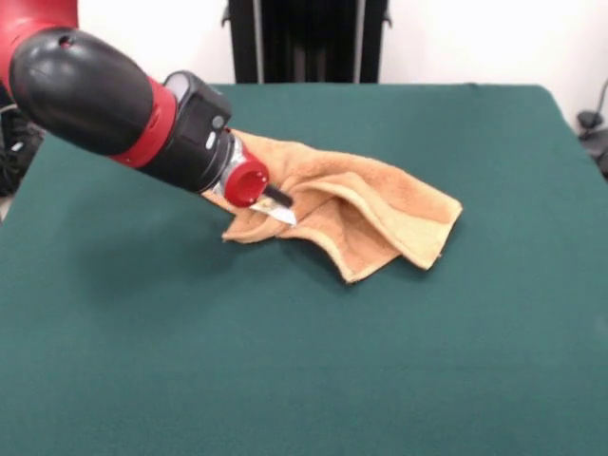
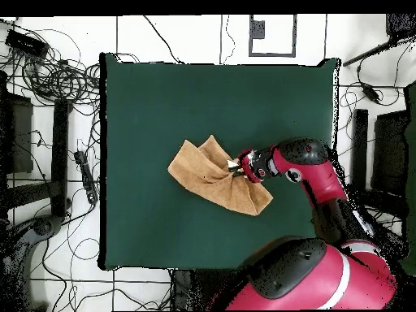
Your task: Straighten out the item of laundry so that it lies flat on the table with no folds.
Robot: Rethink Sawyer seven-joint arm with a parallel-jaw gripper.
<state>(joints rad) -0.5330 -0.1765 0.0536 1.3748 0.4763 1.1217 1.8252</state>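
Observation:
The orange-tan towel (image 1: 366,204) lies crumpled in the middle of the dark green table (image 1: 285,361), with folds and a doubled-over corner at its right in the front view. My gripper (image 1: 277,202) comes in low from the left and touches the towel's left part, where a small white piece with yellow, probably the tag (image 1: 282,216), shows. In the overhead view the gripper (image 2: 236,166) sits at the towel's (image 2: 207,175) right side, and the cloth's creases run toward it. I cannot tell whether it is open or shut.
My red and black arm (image 1: 104,95) slants across the table's left part in the front view, and in the overhead view (image 2: 313,175) it reaches in from the lower right. Cables and stands (image 2: 49,122) lie on the floor beyond the table's edges.

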